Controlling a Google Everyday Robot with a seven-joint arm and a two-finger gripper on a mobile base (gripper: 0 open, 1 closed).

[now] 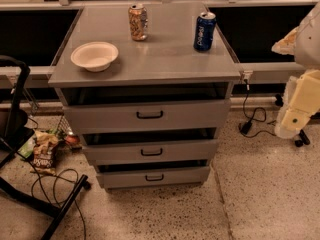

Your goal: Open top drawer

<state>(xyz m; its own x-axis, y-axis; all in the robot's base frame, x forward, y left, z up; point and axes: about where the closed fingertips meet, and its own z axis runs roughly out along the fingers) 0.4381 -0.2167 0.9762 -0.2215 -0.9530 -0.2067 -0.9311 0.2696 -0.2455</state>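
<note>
The top drawer (147,116) is the tallest of three grey drawer fronts in a grey metal cabinet, with a small black bar handle (150,115) at its centre. A dark gap shows above its front panel, under the cabinet top, so it stands slightly out. My gripper (288,125) hangs at the far right on a white and pale yellow arm (305,96). It is well to the right of the cabinet, well above the top drawer, and touches nothing.
On the cabinet top (165,64) stand a white bowl (94,55), a patterned can (138,22) and a blue can (204,31). Two shorter drawers (151,152) sit below. A chip bag (44,156), black stand legs (35,196) and cables (250,121) lie on the floor.
</note>
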